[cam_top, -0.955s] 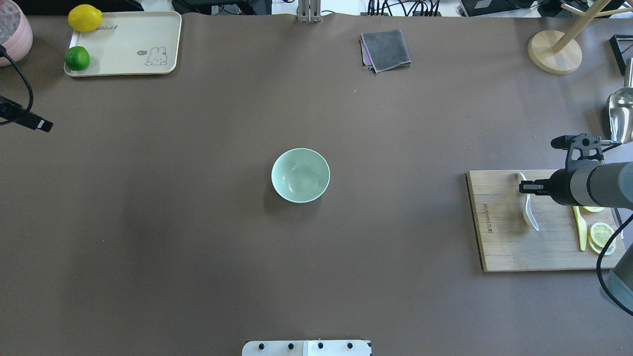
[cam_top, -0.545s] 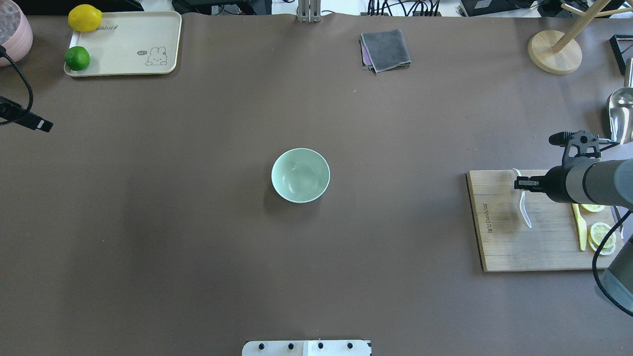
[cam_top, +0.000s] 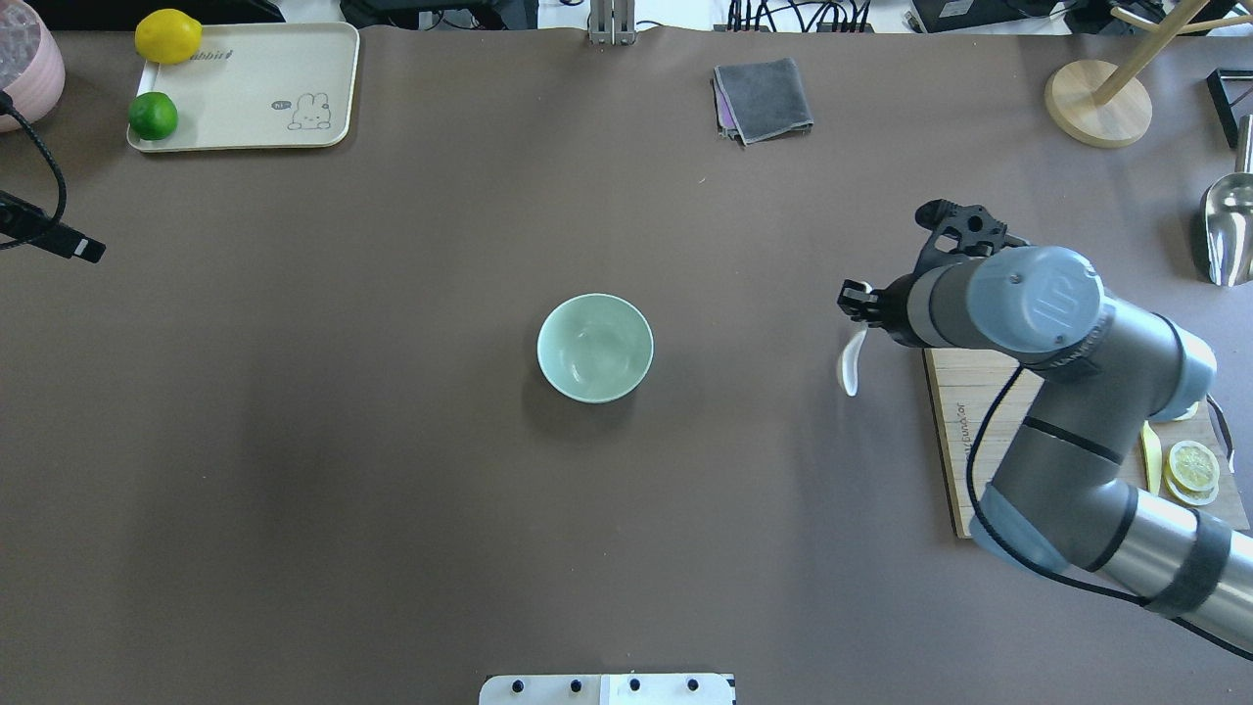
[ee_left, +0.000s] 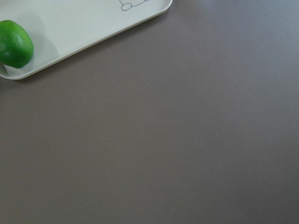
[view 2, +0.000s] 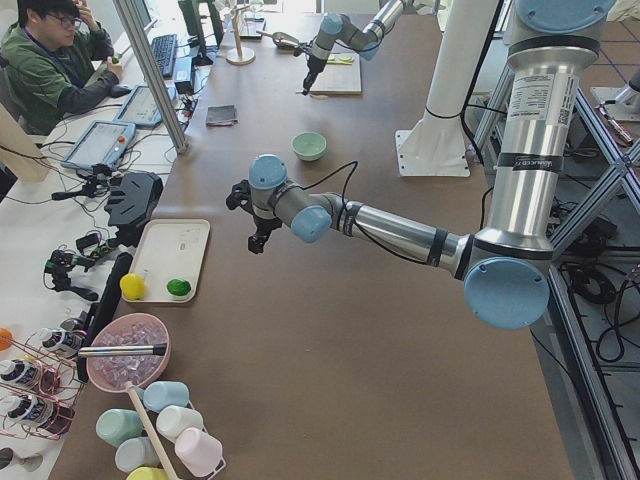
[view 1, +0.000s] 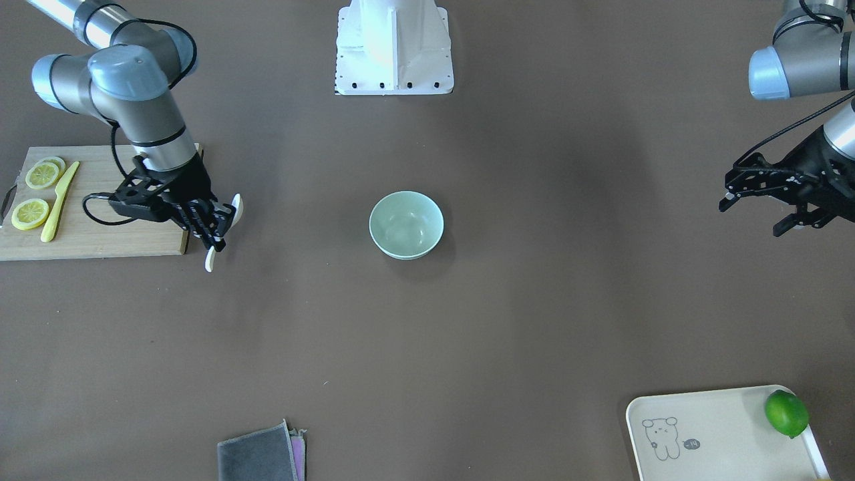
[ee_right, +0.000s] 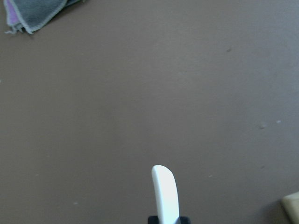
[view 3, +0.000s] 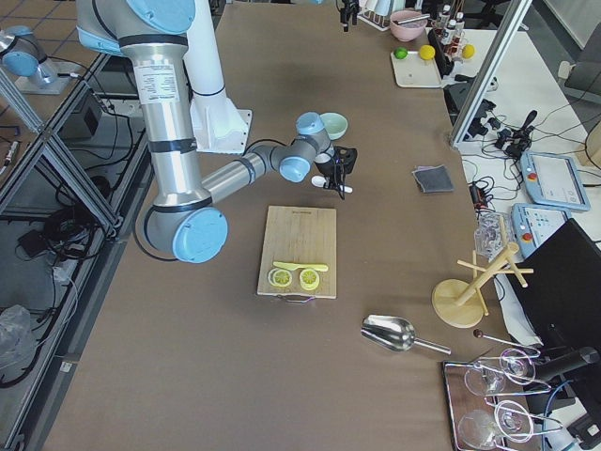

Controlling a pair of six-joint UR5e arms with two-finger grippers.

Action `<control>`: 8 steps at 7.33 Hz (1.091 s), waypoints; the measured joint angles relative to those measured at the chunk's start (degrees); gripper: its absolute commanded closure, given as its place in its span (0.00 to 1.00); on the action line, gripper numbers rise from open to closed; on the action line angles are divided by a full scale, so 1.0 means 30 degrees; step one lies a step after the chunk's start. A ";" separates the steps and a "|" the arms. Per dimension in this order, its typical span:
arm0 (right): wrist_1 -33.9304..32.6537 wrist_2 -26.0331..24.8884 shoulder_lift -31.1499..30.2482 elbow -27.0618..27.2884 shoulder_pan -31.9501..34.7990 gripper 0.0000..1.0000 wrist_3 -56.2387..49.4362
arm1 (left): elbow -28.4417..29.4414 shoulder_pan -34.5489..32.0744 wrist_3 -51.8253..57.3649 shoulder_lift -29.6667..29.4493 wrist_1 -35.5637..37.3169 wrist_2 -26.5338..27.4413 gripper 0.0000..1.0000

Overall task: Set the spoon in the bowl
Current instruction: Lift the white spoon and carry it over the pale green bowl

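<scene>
Right gripper (cam_top: 858,305) pinches the white soup spoon (cam_top: 852,364) near one end, the rest hanging toward six o'clock above bare table. The mint-green bowl (cam_top: 594,347) sits well apart at nine o'clock, and the wooden cutting board (cam_top: 954,441) lies near at four o'clock. Held off-centre, the glossy spoon could swing or slip and miss the bowl. The right arm reaches out, elbow bent. Left gripper (view 1: 761,200) hovers empty, jaws spread.

A long worktop (cam_top: 392,509) covered in matte brown sheeting fills the middle of the room under soft, even light. A white desk (view 3: 573,113) runs along one long side, behind a slanted aluminium post (view 2: 150,80). Brown tiled floor (view 3: 23,413) shows beneath metal framing (view 3: 66,178).
</scene>
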 measured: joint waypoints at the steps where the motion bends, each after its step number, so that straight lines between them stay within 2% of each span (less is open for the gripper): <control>1: -0.1679 -0.0612 0.1689 -0.0036 -0.0637 1.00 0.1495 | 0.0000 0.0012 0.0000 -0.0002 0.0001 -0.0006 0.01; 3: -0.4673 -0.2419 0.4995 -0.0267 -0.2232 1.00 0.4834 | -0.0018 0.0025 0.0000 -0.0005 0.0000 -0.0025 0.01; 5: -0.6735 -0.4752 0.7389 -0.1076 -0.3655 1.00 0.7486 | -0.0022 0.0027 0.0000 -0.0005 0.0000 -0.0029 0.01; 8: -0.7255 -0.7935 0.8629 -0.2734 -0.4750 1.00 0.8695 | -0.0026 0.0028 -0.0020 -0.0005 0.0000 -0.0029 0.01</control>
